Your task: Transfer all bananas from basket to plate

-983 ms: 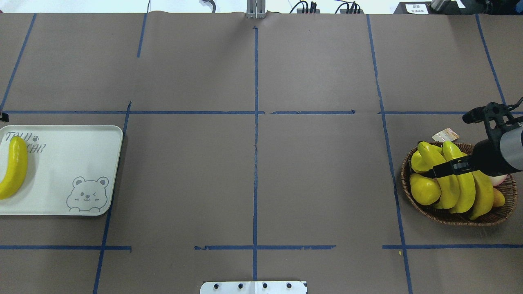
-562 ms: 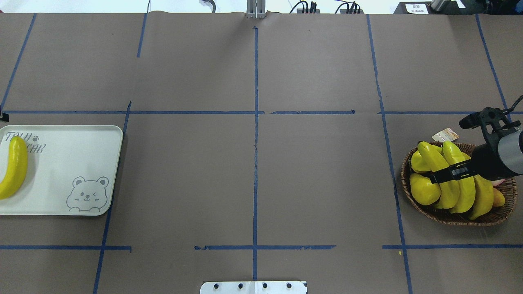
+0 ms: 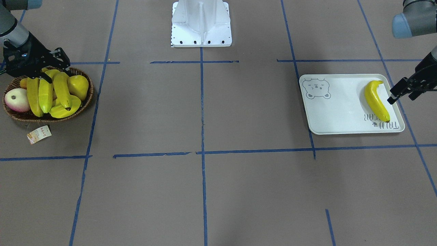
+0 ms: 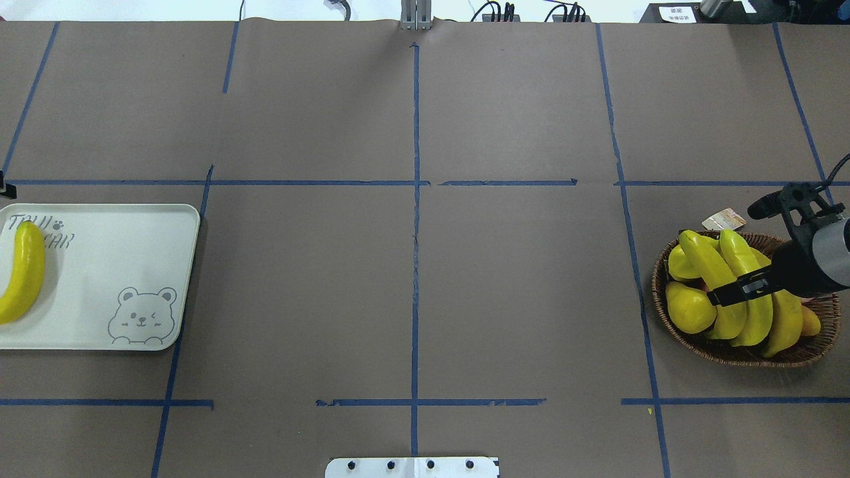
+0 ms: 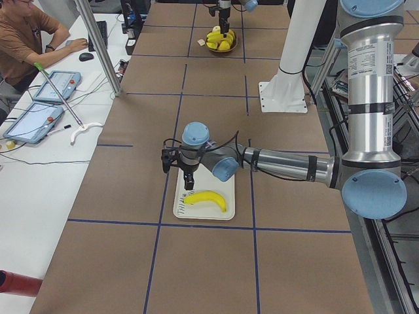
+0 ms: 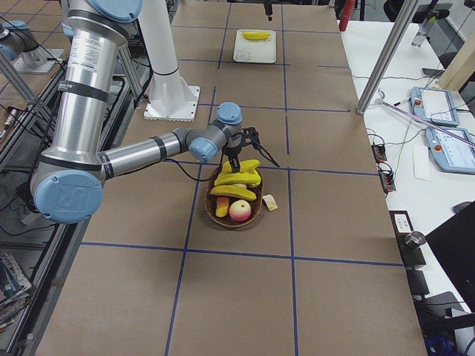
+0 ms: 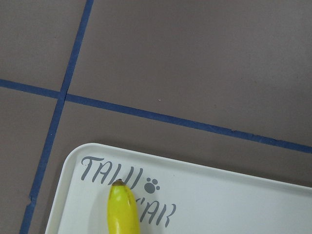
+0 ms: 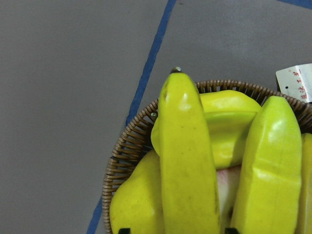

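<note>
Three bananas (image 4: 750, 292) lie side by side in the brown wicker basket (image 4: 671, 335) at the right. My right gripper (image 4: 730, 292) hangs low over them, open. In the right wrist view its fingertips (image 8: 119, 230) straddle the leftmost banana (image 8: 187, 165) without closing on it. A fourth banana (image 4: 23, 272) lies on the pale bear-print plate (image 4: 99, 279) at the left. My left gripper (image 3: 402, 94) is open and empty, just beyond the plate's outer edge beside that banana (image 3: 375, 100).
The basket also holds a yellow pear-shaped fruit (image 4: 689, 307), a starfruit (image 4: 684, 262) and a pink-white fruit (image 3: 17, 99). Its paper tag (image 4: 724, 219) lies on the table behind it. The robot base (image 3: 201, 24) stands at the table's middle.
My right gripper has sunk a little lower over the bananas and shifted slightly toward the robot. The plate, its banana and the left arm have not moved.
</note>
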`<state>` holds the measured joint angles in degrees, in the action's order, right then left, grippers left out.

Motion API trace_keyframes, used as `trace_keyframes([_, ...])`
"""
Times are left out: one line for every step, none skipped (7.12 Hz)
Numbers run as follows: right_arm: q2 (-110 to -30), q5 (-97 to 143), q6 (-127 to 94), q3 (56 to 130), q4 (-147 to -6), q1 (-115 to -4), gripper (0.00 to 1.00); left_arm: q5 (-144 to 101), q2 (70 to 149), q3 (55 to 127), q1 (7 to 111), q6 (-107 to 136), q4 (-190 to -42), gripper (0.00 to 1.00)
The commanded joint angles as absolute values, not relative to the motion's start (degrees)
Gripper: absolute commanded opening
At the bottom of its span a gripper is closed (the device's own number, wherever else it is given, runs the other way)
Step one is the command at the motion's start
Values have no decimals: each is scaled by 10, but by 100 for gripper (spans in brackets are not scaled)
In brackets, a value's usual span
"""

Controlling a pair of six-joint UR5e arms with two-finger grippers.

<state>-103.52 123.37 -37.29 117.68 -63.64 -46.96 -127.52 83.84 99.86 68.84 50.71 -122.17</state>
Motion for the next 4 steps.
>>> trace_keyframes([-1034, 1234, -370, 1175, -636, -469, 67, -1275, 839, 996, 688, 507, -1222, 99])
trace_keyframes([-1034, 1234, -370, 1170, -636, -469, 64, -1275, 839, 993, 687, 507, -1223, 99])
trace_keyframes([-1033, 1234, -370, 1167, -637, -468, 64, -1275, 839, 993, 687, 507, -1223, 99])
trace_keyframes([-1031, 1234, -370, 1163, -638, -468, 64, -1275, 839, 992, 687, 507, -1223, 99])
